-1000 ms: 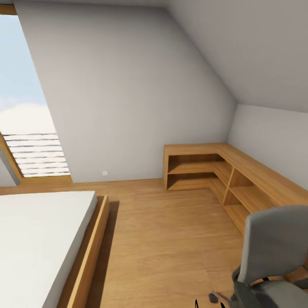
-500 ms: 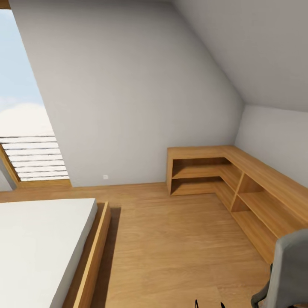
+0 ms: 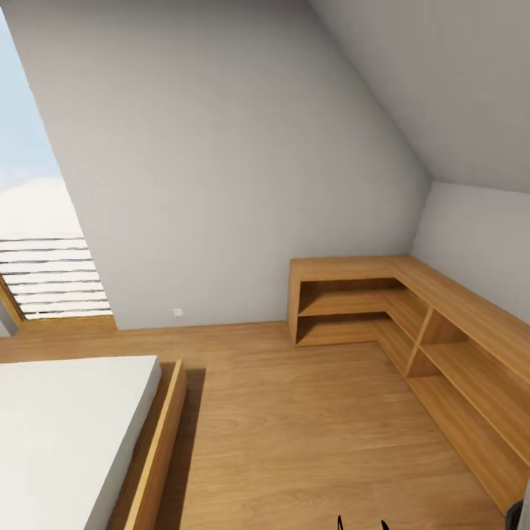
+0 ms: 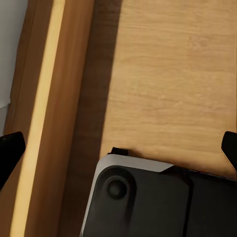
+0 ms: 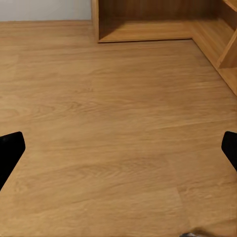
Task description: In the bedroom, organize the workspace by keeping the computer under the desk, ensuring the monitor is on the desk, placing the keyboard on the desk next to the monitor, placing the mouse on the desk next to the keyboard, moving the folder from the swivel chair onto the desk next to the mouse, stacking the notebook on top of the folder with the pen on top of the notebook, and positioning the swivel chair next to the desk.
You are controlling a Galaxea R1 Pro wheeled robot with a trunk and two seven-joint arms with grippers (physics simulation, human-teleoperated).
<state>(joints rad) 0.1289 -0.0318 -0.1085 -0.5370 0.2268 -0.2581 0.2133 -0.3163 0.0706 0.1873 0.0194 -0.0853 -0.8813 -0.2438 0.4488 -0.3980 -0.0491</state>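
I am on the move in the bedroom. A thin grey sliver of the swivel chair (image 3: 525, 504) sits at the lower right edge of the head view. In the left wrist view my left gripper (image 4: 118, 148) is open, its black fingertips (image 4: 10, 150) far apart over the wooden floor beside the bed frame, with nothing between them. The right wrist view has my right gripper (image 5: 118, 148) open too, its fingertips (image 5: 10, 148) spread wide above bare floor, holding nothing.
A bed (image 3: 66, 434) with a white mattress and wooden frame (image 4: 47, 113) stands at the left. Low L-shaped wooden shelving (image 3: 412, 309) runs along the far and right walls. A slanted window (image 3: 44, 250) is at the left. Wooden floor (image 3: 294, 427) lies between them. My base (image 4: 158, 197) shows below the left gripper.
The whole head view has drawn nearer, so the camera moved. The swivel chair has slid almost wholly off the picture's right edge, and the shelving sits further right.
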